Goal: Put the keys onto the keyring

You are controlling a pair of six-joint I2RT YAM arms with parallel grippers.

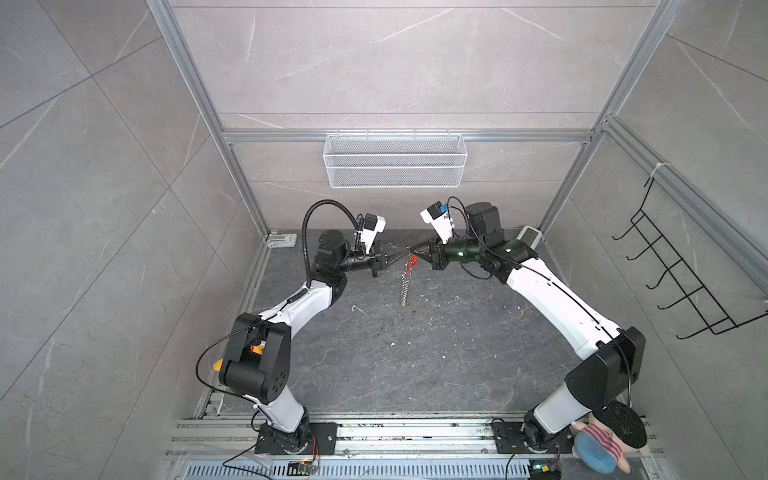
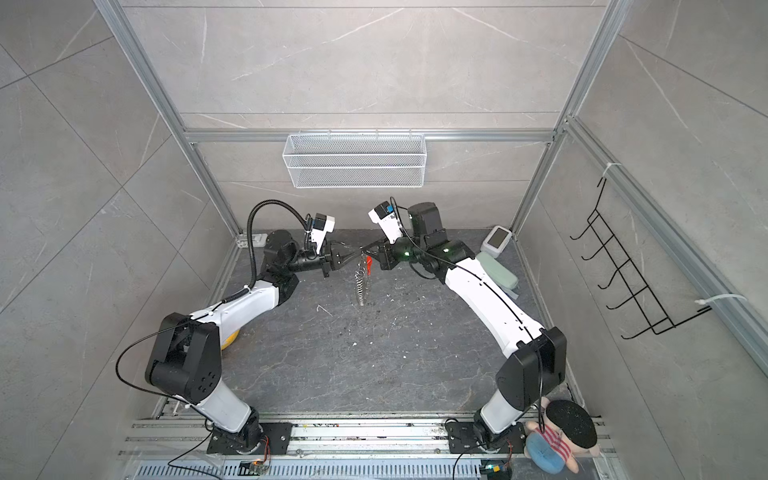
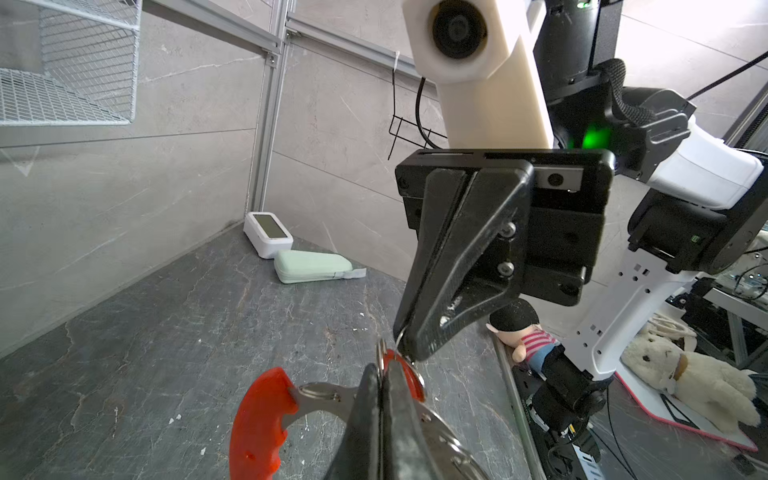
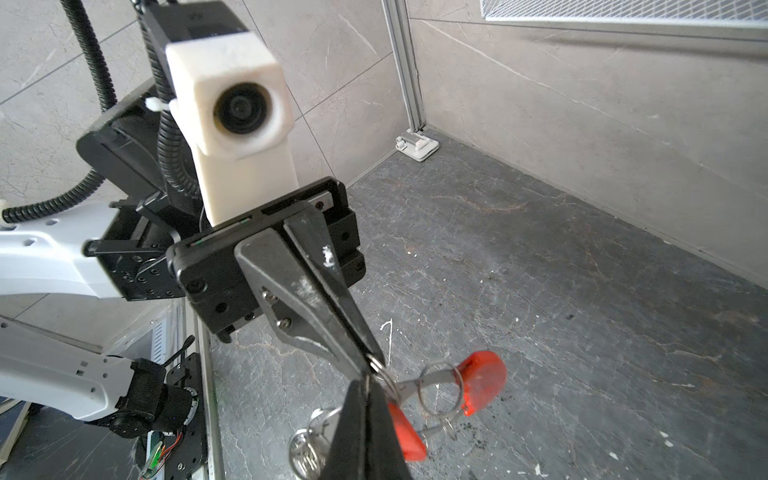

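Observation:
Both grippers meet tip to tip above the middle of the table. My left gripper (image 3: 381, 370) (image 1: 401, 254) is shut on the grey band of the keyring (image 3: 324, 394). Its curved red strip (image 3: 257, 424) (image 4: 482, 382) sticks out to one side. The fringe of silver loops (image 1: 404, 286) (image 4: 307, 449) hangs down towards the table. My right gripper (image 4: 365, 384) (image 3: 409, 340) is shut on a thin silver loop. From that loop the keys' small red tag (image 4: 405, 432) (image 3: 401, 368) hangs against its finger. The tiny key itself is hidden.
A white wire basket (image 1: 395, 160) hangs on the back wall and a black hook rack (image 1: 673, 270) on the right wall. A white device (image 3: 268, 232) and a mint case (image 3: 309, 266) lie at the back right. A plush doll (image 1: 602, 444) sits by the right arm's base.

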